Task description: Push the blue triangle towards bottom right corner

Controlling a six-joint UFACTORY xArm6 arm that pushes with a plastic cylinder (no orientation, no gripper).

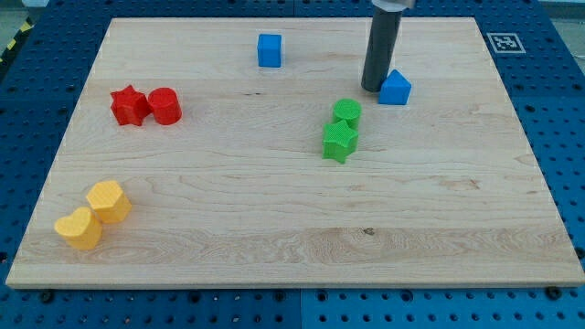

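Observation:
The blue triangle (396,88) lies on the wooden board (274,210) at the upper right of the view. My tip (373,88) is the lower end of the dark rod and stands just to the left of the blue triangle, touching or nearly touching its left side. The rod rises up out of the view's top.
A blue cube (269,49) sits at the top centre. A green cylinder (346,112) and a green star (339,141) lie just below my tip. A red star (129,104) and red cylinder (165,106) are at the left. A yellow hexagon (109,200) and yellow heart (79,228) are at bottom left.

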